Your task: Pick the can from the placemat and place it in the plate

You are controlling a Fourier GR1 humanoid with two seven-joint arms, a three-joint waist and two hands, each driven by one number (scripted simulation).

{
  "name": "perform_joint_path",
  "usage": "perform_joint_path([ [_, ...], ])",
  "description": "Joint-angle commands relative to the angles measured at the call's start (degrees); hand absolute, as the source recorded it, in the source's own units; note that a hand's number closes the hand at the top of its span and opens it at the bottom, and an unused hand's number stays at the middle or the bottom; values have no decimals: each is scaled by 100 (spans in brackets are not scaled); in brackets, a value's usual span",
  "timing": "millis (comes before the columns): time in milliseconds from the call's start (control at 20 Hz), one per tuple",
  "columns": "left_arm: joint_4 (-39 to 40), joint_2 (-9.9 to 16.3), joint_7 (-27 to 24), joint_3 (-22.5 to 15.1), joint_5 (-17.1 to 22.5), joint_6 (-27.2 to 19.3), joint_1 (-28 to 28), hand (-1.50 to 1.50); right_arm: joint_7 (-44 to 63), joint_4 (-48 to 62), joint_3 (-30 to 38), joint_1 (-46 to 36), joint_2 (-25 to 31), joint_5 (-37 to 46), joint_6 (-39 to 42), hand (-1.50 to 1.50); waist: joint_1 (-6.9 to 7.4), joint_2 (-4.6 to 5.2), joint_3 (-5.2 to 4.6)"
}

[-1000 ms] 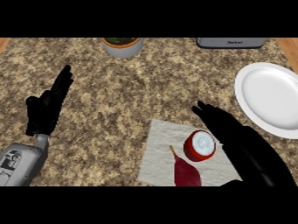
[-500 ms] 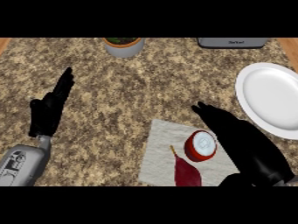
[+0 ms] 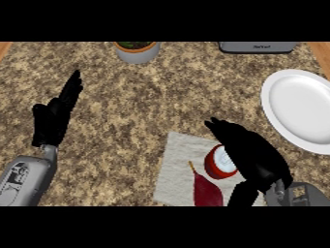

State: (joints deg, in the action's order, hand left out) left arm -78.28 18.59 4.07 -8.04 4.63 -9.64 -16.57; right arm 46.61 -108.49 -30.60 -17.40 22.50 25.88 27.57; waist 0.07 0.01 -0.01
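A red can [image 3: 219, 163] with a white top stands on the pale placemat [image 3: 176, 169] at the lower middle of the head view. My right hand [image 3: 251, 154] lies against the can's right side. Its fingers arch past the can's far edge and its thumb [image 3: 240, 193] hangs below it, so the can sits in the gap but is not clasped. The white plate [image 3: 307, 112] lies to the right of the mat, apart from the hand. My left hand [image 3: 56, 115] rests open at the left, fingers pointing up.
A potted plant [image 3: 136, 49] stands at the back centre. A grey appliance [image 3: 257, 47] is at the back right. A dark red leaf-shaped mark [image 3: 207, 190] shows on the placemat. Wooden strips border the speckled counter [image 3: 146, 101] on both sides.
My right hand has moved left, closer against the can, its fingers bending more around the can. The can, plate and left hand have stayed in place.
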Motion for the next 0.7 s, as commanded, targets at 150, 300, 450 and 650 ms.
perform_joint_path([
  [150,293,-65,-503,308,-119,292,171,0,-869,1219,-115,105,-371,768,-141,-150,11,7,1],
  [300,-919,-141,394,124,-221,188,561,0,-845,1122,60,257,-448,893,-21,-150,25,-10,3],
  [450,-83,-348,51,392,-390,221,49,0,-936,1355,400,39,-602,975,326,-150,-7,-1,0],
  [650,285,-453,-102,485,-559,325,-162,0,-1374,1688,313,357,-705,1376,79,-150,-20,2,0],
])
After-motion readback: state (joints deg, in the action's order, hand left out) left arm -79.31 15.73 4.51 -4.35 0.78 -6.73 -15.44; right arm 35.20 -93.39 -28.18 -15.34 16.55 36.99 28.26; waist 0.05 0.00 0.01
